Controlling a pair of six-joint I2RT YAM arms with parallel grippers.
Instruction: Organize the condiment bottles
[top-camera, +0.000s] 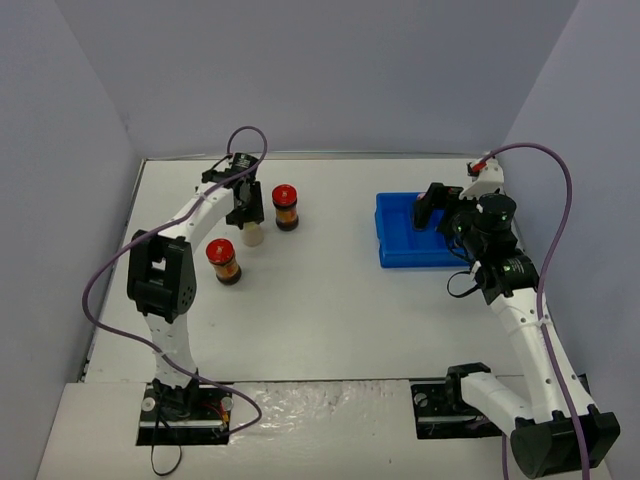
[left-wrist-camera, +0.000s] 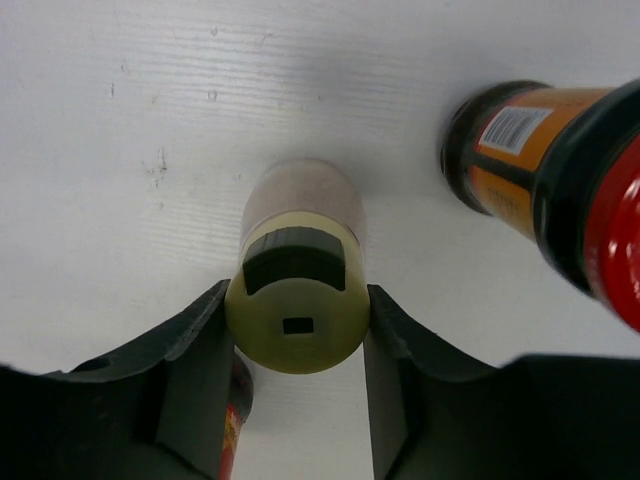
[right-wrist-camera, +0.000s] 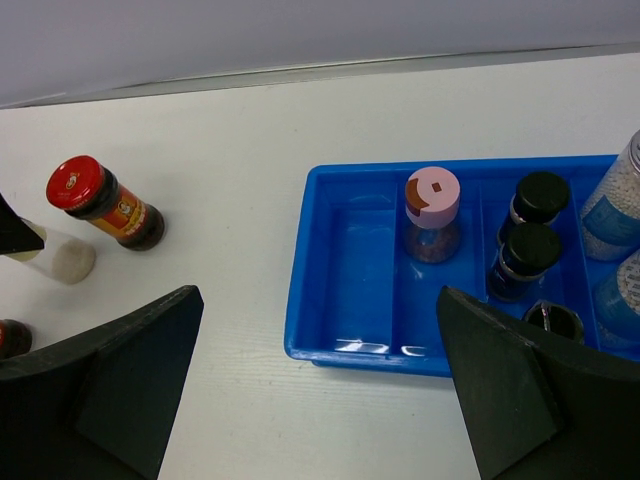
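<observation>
Left grip: left gripper (left-wrist-camera: 297, 318) is clamped on the small cream-coloured jar (left-wrist-camera: 297, 290), black fingers (left-wrist-camera: 205, 345) pressing its cap from both sides. The jar stands on the white table (top-camera: 330, 310), toward the far-left corner.
Slip risk: the hold is high up on a rounded cap, so a fast lift could tilt the jar or let it drop.
Knock risk: two red-lidded dark sauce jars flank it, one (top-camera: 223, 260) nearer the left edge, one (top-camera: 285, 207) just beside on the right. A swing toward the tray could clip that right one.
Tray: the blue compartmented plastic tray (right-wrist-camera: 340, 350) sits toward the right edge. The leftmost bay looks empty, the next holds the pink-capped jar (right-wrist-camera: 432, 213), and the next holds tiny black-capped jars (right-wrist-camera: 538, 195).
Tray's right end: silver-lidded blue-labelled jars (right-wrist-camera: 615, 200), cut off by the frame.
Right arm: right gripper (top-camera: 432, 208) hangs over the tray, jaws spread wide, holding nothing. It's crowding the drop zone!
</observation>
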